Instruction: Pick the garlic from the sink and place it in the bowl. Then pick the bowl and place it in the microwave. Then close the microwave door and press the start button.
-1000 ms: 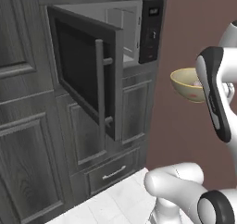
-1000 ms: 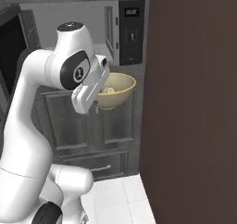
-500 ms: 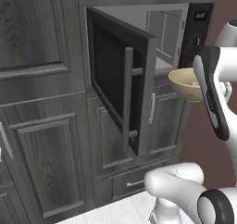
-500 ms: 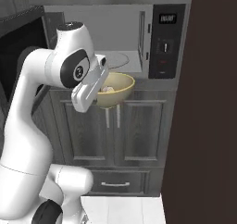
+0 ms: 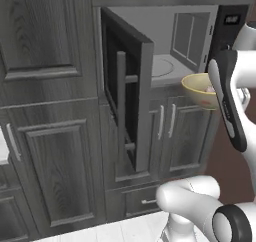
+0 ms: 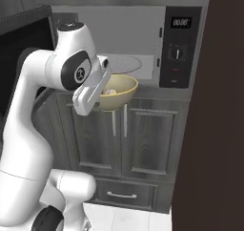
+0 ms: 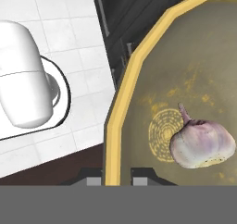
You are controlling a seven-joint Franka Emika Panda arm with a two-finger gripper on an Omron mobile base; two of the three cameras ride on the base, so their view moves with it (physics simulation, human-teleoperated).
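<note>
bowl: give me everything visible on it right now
The bowl is round, tan-yellow with a brighter yellow rim, matte like ceramic, with faint concentric rings at its bottom. It is upright, carried in the air in front of the open microwave, just below its floor level. The gripper is shut on its rim, one finger on each side of the wall. The garlic lies inside it.

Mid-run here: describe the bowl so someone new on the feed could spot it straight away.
Find the built-in black microwave, its door swung open. Just below and in front of its pale inside, the bowl is held up in the air at the end of the white arm, its rim pinched by the gripper. It is the one round tan-yellow thing among grey cabinets, with the pinkish-white garlic lying inside.
</note>
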